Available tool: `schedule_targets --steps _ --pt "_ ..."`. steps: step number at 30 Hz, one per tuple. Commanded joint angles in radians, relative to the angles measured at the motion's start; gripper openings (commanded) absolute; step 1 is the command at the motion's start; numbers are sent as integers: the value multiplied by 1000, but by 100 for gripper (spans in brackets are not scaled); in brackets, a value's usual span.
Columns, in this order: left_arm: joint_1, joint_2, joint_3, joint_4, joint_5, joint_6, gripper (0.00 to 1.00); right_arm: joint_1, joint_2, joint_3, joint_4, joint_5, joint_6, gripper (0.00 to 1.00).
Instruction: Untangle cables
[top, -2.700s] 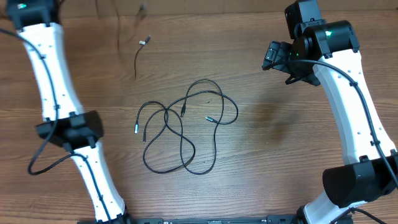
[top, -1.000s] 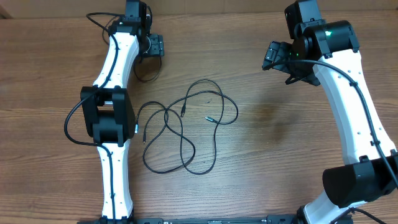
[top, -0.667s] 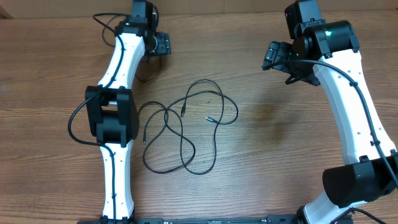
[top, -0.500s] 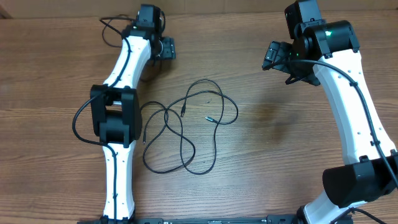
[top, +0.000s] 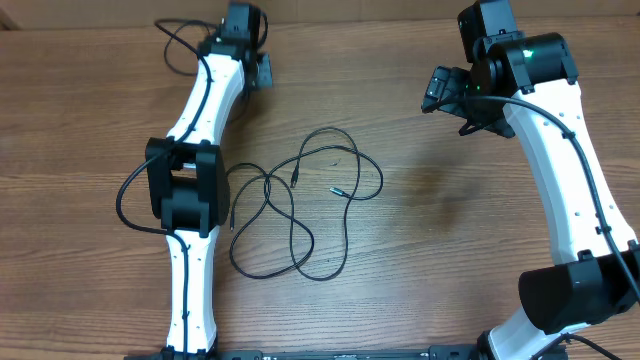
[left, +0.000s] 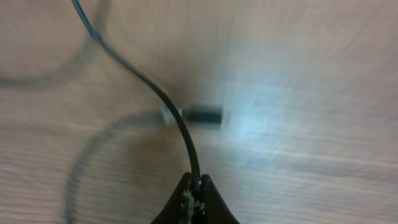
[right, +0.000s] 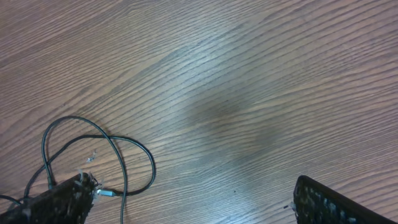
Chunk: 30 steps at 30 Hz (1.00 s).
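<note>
Overhead: brown wood-grain table (top: 430, 280), black cables (top: 268, 184) tangled near centre

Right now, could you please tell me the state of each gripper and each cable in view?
left gripper: shut, pinching the single cable.
right gripper: open, empty, above the table.
single cable: held at the left gripper's fingertips.
tangled cables: lying on the table, loops crossed, untouched by either gripper.
</note>
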Motion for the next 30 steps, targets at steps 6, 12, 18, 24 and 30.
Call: schedule_targets --steps 6,12,18,24,30 --pt "24 -140 473 61 -44 -89 4 -2 -1 11 3 14 8 100" --pt "33 -166 604 110 -34 -124 4 -2 -1 11 3 14 8 100" --pt "54 -165 629 172 87 -201 4 -2 -1 11 3 14 8 100" --pt "91 -164 570 174 70 -333 4 -2 -1 11 3 14 8 100" --pt "180 -164 443 183 -71 -311 4 -2 -1 11 2 14 8 100"
